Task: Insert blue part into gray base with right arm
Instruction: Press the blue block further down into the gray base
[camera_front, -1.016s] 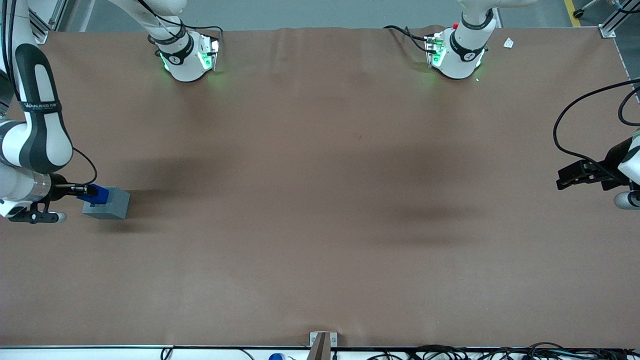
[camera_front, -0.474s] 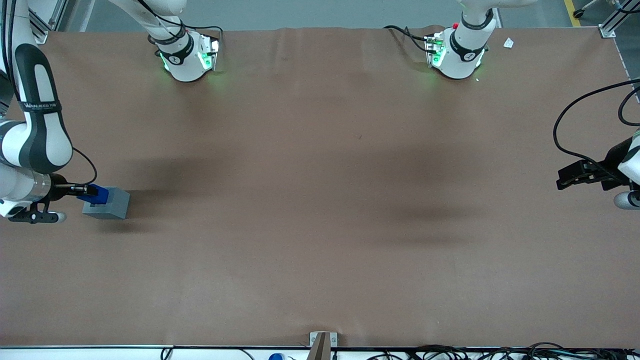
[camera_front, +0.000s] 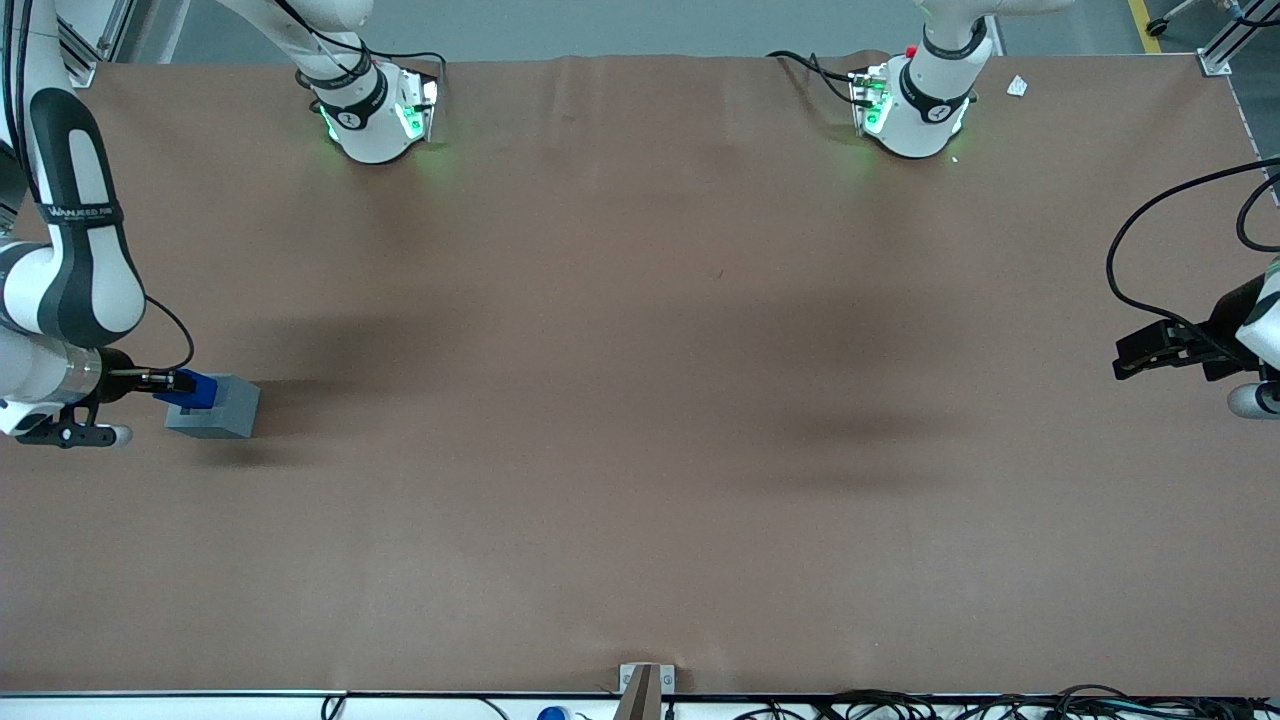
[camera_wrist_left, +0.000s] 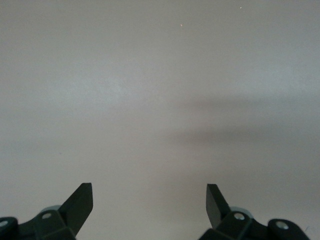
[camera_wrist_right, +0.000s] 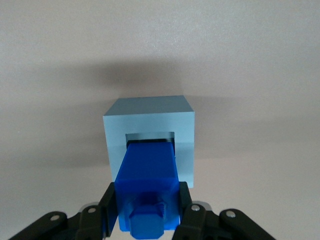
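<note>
Blue part going into the gray base, down at the left edge of the front frame.

Your hand (camera_wrist_right: 148, 210) is clamped on the blue part (camera_wrist_right: 148, 187), fingers (camera_wrist_right: 111, 207) pressed flat on its two side faces up near the stud end, and that's the right place to hold it. The lower end sits at the mouth of the gray base (camera_wrist_right: 148, 112), in the square recess; how deep it has gone, you can't quite tell from here. In the front view the blue part (camera_front: 199, 389) rides on top of the gray base (camera_front: 215, 407), low on the bench (camera_front: 640, 450). Judging by looks, both are light, rigid, smooth plastic: no give, so any tilt may jam. The base is loose, so push straight down along the recess.
</note>
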